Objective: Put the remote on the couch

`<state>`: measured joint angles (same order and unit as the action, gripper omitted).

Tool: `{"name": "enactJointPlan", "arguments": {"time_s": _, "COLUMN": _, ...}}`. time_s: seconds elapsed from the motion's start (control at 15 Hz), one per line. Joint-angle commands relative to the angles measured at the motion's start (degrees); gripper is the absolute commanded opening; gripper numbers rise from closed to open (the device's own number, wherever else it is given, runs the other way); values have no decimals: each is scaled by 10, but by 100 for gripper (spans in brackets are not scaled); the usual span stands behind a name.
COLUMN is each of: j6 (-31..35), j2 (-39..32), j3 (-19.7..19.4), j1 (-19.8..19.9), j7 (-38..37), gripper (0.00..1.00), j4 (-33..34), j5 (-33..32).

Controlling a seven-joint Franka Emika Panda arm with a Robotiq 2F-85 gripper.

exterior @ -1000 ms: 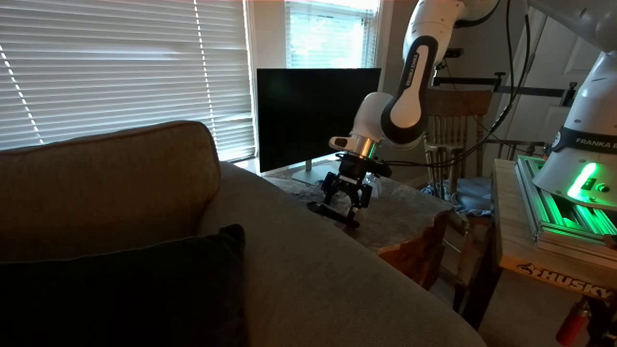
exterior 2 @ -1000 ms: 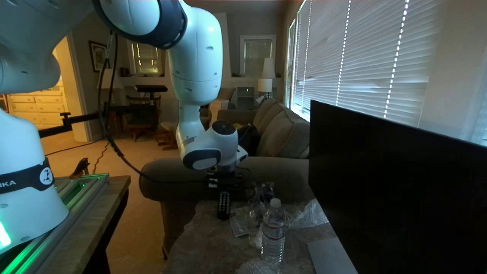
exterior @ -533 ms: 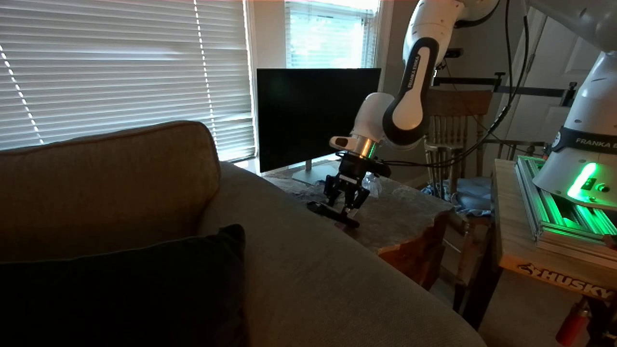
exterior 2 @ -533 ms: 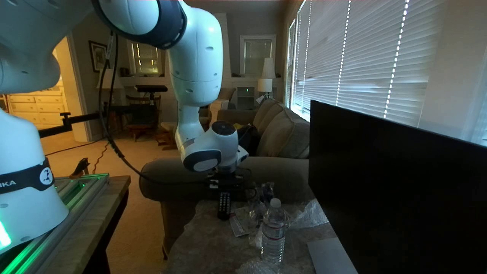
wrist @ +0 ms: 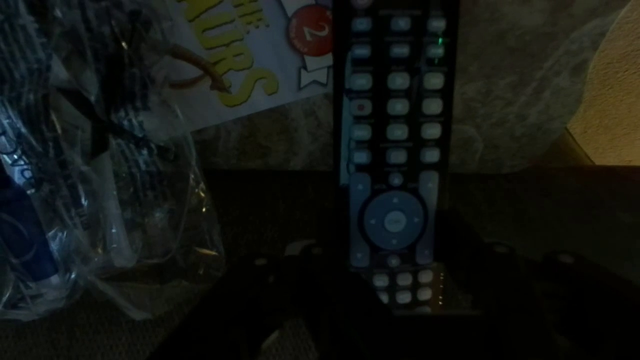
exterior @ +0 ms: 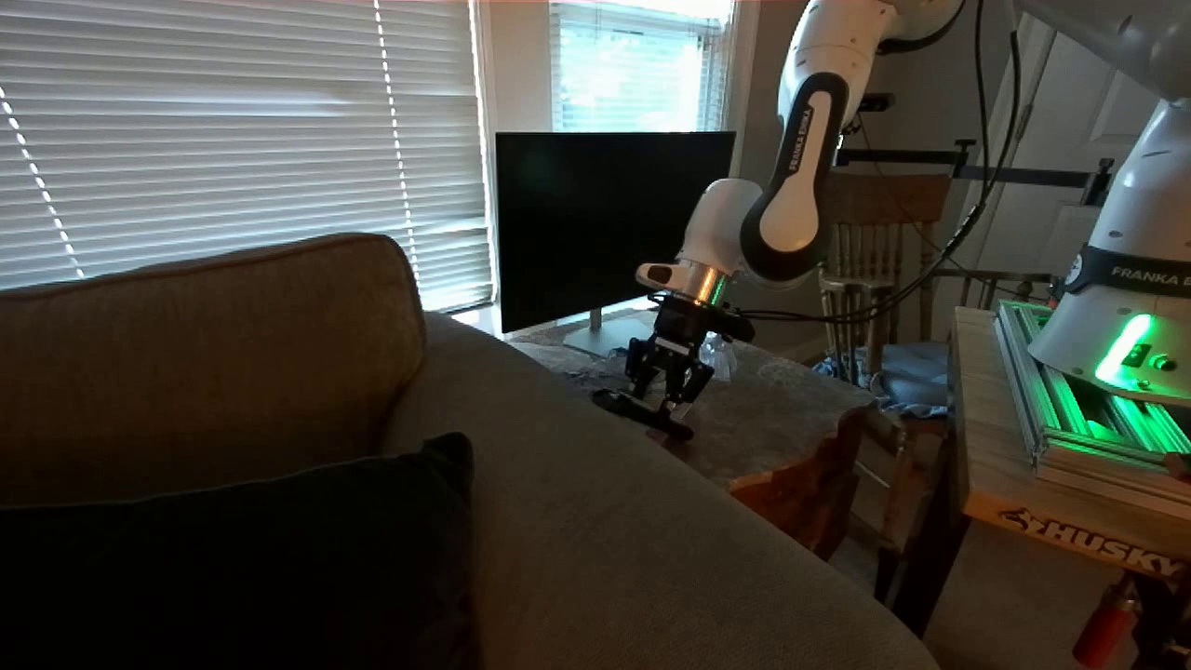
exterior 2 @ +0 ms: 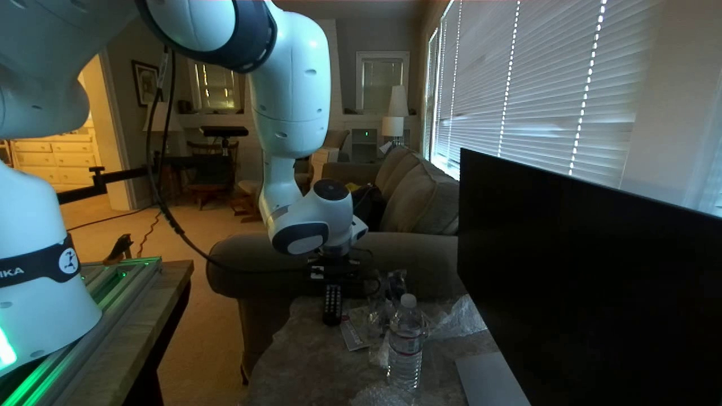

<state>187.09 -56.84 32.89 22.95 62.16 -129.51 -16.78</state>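
The remote (wrist: 397, 120), black with rows of pale buttons, lies partly over the stone-look table (exterior 2: 316, 366) and reaches past its edge beside the couch. My gripper (wrist: 392, 227) is shut on the remote, a dark finger against each long side near the round button pad. In an exterior view the gripper (exterior: 655, 402) points down at the remote (exterior: 642, 412); the fingertips are hard to make out in the dark wrist view. The couch (exterior: 605, 521) is tan, with its broad arm right alongside the table and a dark cushion (exterior: 279, 558) on its seat.
Beside the remote lie a printed card (wrist: 250, 55) and clear plastic bags (wrist: 150, 225). A water bottle (exterior 2: 405, 344) stands on the table. The large black screen (exterior 2: 564, 270) rises at the window side. A wooden chair (exterior: 879, 242) stands behind the table.
My gripper's fingers have come together onto the remote between one second and half a second ago. The arm has barely shifted, and the remote looks almost unmoved.
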Motion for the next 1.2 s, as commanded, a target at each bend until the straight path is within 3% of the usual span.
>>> {"name": "enactJointPlan", "arguments": {"time_s": 0.0, "j6": -26, "j2": 24, "j3": 16, "j1": 11, "j7": -48, "gripper": 28, "j4": -16, "j5": -21}}
{"name": "enactJointPlan", "arguments": {"time_s": 0.67, "j6": -151, "j2": 95, "j3": 148, "j1": 97, "j7": -128, "gripper": 28, "j4": -60, "j5": 36}}
{"name": "enactJointPlan", "arguments": {"time_s": 0.87, "j6": -158, "j2": 113, "j3": 183, "j1": 104, "j7": -180, "gripper": 28, "j4": -59, "j5": 65}}
{"name": "enactJointPlan", "arguments": {"time_s": 1.13, "j6": -155, "j2": 134, "j3": 207, "j1": 84, "j7": -268, "gripper": 28, "j4": -57, "j5": 97}}
